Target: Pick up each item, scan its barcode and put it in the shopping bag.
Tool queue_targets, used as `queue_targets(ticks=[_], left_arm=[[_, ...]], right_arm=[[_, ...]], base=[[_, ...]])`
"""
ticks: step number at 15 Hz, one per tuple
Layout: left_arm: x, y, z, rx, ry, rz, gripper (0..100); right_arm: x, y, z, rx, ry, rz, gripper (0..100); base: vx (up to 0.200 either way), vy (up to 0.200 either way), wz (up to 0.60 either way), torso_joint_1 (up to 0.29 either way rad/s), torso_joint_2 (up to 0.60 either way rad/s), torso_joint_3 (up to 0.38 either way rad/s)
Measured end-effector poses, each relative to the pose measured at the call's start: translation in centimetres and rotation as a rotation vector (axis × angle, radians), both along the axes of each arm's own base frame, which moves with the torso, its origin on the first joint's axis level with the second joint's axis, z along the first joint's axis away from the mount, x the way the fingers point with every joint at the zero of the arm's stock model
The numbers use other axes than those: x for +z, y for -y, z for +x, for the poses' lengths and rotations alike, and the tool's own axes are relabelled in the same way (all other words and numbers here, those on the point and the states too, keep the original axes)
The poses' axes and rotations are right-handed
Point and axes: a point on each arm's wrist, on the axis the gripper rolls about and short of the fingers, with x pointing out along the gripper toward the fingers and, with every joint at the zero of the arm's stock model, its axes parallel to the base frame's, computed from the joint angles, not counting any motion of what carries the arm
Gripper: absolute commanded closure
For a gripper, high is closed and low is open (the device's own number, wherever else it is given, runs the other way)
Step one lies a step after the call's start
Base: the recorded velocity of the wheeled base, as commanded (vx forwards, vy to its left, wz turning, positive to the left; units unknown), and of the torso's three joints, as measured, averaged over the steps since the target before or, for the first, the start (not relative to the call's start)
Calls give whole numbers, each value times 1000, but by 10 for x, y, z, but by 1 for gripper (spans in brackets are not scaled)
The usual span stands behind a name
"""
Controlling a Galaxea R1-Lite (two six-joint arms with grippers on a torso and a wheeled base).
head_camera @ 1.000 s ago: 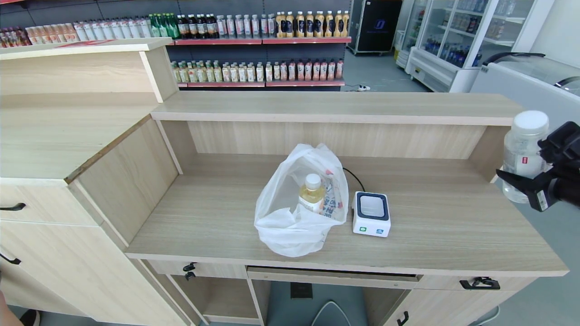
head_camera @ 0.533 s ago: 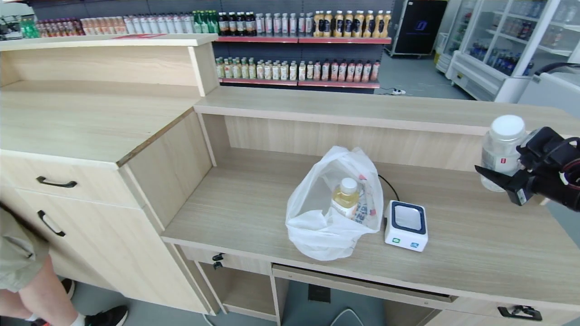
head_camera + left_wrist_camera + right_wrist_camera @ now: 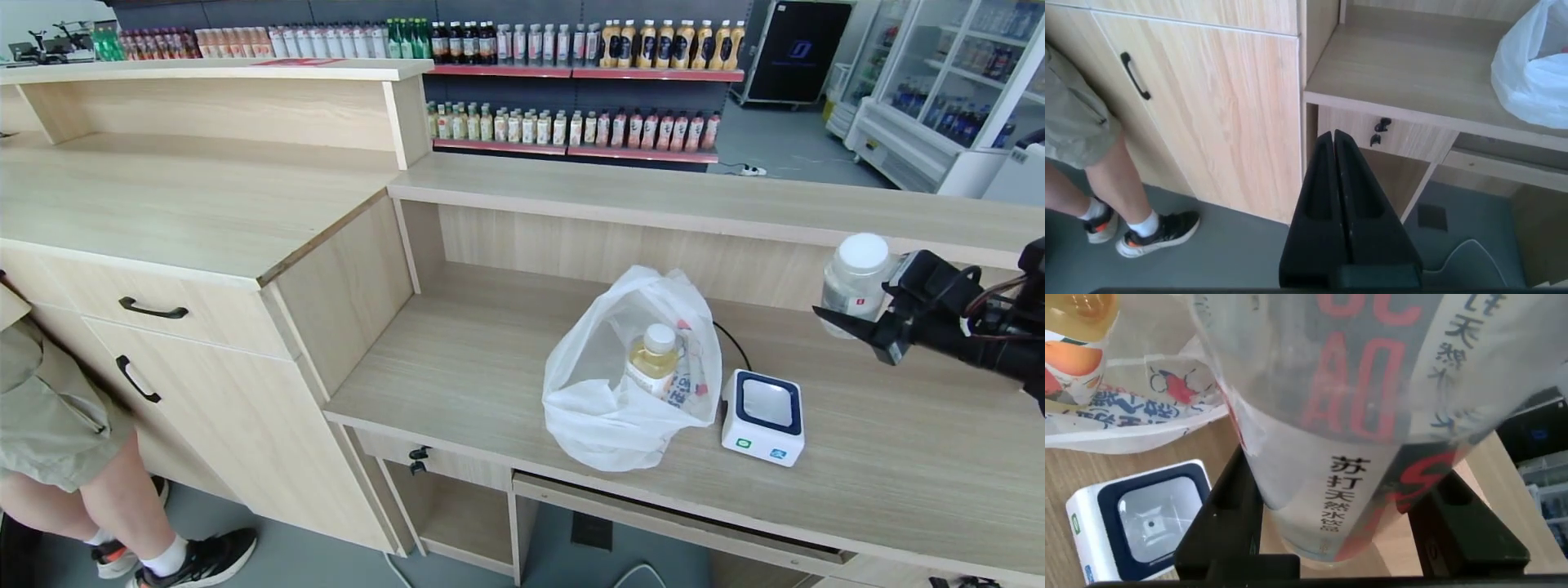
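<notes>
Right claw [image 3: 849,317] gripping bottle [image 3: 853,273], scanner [image 3: 763,416] just beside shopping bag [image 3: 604,408] on counter [image 3: 473,367]

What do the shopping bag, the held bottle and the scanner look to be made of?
Shopping bag: thin translucent white plastic film, crinkled, contents showing through.
Bottle: clear, probably plastic, glossy, white cap.
Scanner: glossy white hard plastic, likely; dark-framed reflective window.

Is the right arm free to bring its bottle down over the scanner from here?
Probably yes. The right gripper holds the bottle above bare counter beside the scanner, whose window faces up uncovered; the shopping bag sits on its other side.
</notes>
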Motion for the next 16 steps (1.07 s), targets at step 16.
queue_targets(ticks=[16], left_arm=[[0, 0, 0, 0, 0, 0, 100]], right_arm=[[-71, 9, 37, 283, 37, -158, 100]], base=[[0, 0, 0, 0, 0, 0]])
